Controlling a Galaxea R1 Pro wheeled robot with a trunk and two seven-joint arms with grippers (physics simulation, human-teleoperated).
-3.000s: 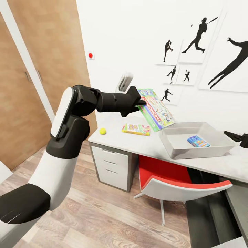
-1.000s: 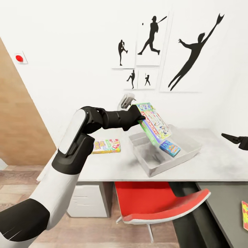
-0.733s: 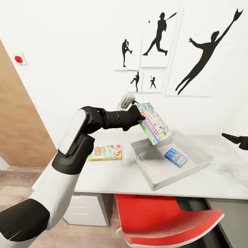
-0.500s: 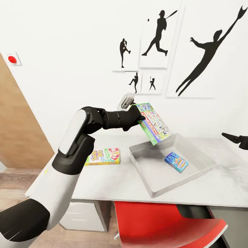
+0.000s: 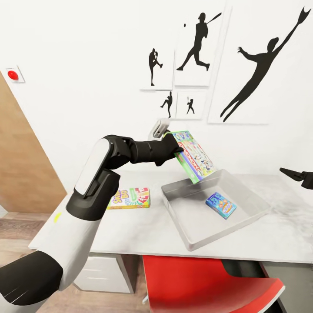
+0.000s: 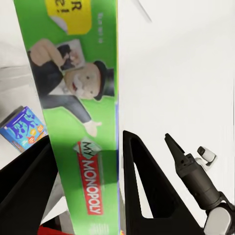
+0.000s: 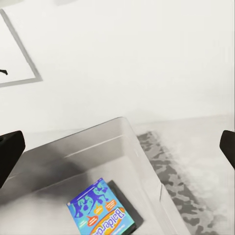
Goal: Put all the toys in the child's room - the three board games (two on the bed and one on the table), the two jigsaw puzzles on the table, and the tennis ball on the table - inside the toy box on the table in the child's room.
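My left gripper (image 5: pixel 177 151) is shut on the green Monopoly board game (image 5: pixel 194 156), holding it tilted in the air above the back left corner of the grey toy box (image 5: pixel 191 219). In the left wrist view the game (image 6: pixel 81 122) sits between both black fingers (image 6: pixel 142 186). A blue Balderdash box (image 5: pixel 221 204) lies inside the toy box. A Skip-Bo game (image 5: pixel 129 198) lies flat on the table, left of the toy box. A yellow speck, probably the tennis ball (image 5: pixel 56 217), peeks out behind my left arm. My right gripper (image 5: pixel 282 171) hovers open at the right, apart from everything.
The white table (image 5: pixel 130 230) has a drawer unit (image 5: pixel 104 271) under its left end and a red chair (image 5: pixel 208 282) tucked in at the front. A wooden door (image 5: pixel 21 174) stands at the left. Baseball silhouettes hang on the wall behind.
The whole view shifted as the robot drove up to the table. The Monopoly game stays in my left gripper and now hangs over the toy box's corner instead of left of it.
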